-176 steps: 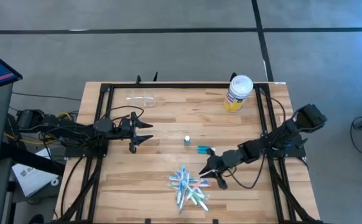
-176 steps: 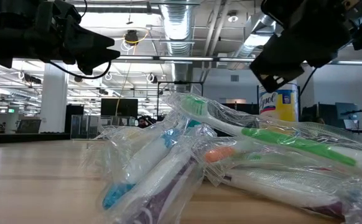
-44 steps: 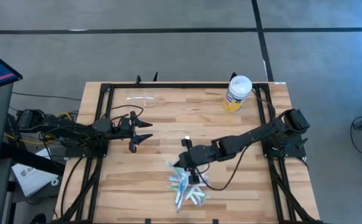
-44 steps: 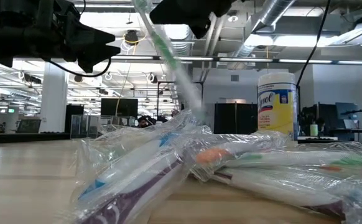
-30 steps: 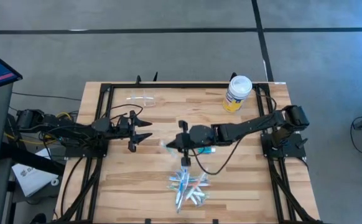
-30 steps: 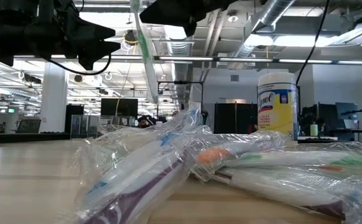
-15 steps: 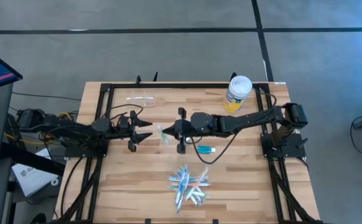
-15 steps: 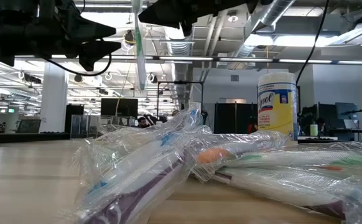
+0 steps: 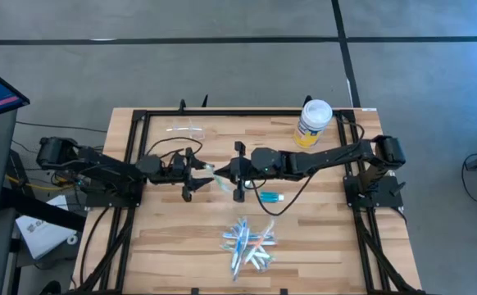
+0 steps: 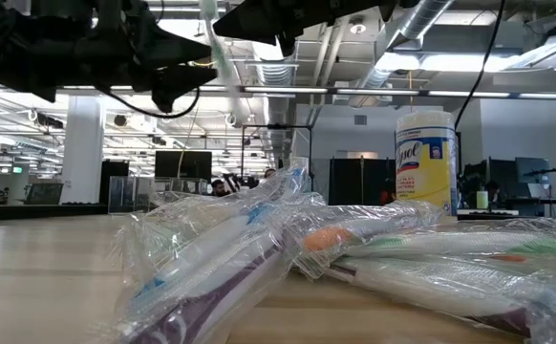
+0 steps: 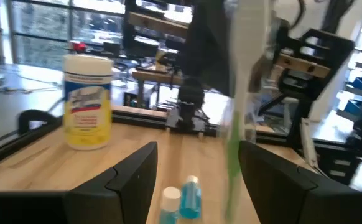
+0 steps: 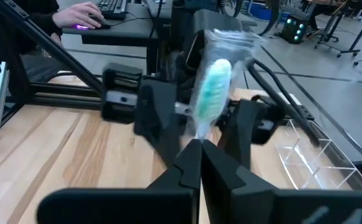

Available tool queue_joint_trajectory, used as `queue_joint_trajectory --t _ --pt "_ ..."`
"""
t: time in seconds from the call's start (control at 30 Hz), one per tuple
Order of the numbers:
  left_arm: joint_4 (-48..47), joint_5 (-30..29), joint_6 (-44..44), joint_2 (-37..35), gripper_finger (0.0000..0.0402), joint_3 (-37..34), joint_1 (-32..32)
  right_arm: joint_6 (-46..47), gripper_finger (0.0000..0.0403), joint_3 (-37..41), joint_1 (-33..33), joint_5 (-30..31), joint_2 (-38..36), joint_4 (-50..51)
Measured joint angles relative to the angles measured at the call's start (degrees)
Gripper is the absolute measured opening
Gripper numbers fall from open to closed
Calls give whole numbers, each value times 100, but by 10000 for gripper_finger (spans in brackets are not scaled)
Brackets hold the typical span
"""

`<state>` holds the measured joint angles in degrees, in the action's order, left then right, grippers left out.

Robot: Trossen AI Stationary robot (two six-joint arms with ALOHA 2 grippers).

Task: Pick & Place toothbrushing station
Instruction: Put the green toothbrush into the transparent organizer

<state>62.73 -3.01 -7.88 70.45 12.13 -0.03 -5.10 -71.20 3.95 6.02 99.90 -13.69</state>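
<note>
1. The step in hand looks like a handover in mid-air: the right gripper (image 9: 222,174), just left of centre in the high view, has its jaws pinched tight on a wrapped green toothbrush (image 12: 209,93), held above the wooden table (image 9: 173,246)
2. The left gripper (image 9: 202,174) sits immediately to the picture-left of it, jaws spread wide, fingertip to fingertip with the right one; in the left wrist view the toothbrush stands upright between its two dark fingers (image 11: 131,174), though whether the pads touch it I cannot tell
3. The rest of the station is scattered: the bunch of wrapped toothbrushes (image 9: 247,244) lies at lower centre of the high view, the teal-blue tube (image 9: 271,197) just right of centre below the right arm, and the clear plastic holder with compartments near the upper-left part of the table, as far as can be made out
4. The yellow-labelled jar (image 9: 313,123) stands at upper right, well apart from the work
5. Next move, as I judge it: the left jaws need to close squarely on the handle before the right jaws let go, otherwise the slippery wrapper may let the brush drop; then the left arm can carry it toward the holder
</note>
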Motion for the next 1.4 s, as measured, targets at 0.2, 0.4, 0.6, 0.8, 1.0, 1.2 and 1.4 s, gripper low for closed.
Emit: queue_joint_trajectory --t 0.2,0.4,0.6,0.8,1.0,1.2,1.4 --pt "22 292 17 259 218 119 0 -2 0 0 -31 0 2 71" --pt "32 372 26 118 218 123 0 1 0 0 -74 2 4 122" --pt "68 391 13 84 218 126 0 2 0 0 -70 0 4 49" --pt "177 280 9 84 216 127 0 13 0 0 -72 2 4 34" --pt "204 256 -9 84 157 128 0 15 0 2 -70 1 25 19" --pt "246 252 -5 84 54 128 0 15 0 9 -72 0 75 -26" --pt "247 129 -7 84 14 128 0 13 0 9 -74 0 74 -19"
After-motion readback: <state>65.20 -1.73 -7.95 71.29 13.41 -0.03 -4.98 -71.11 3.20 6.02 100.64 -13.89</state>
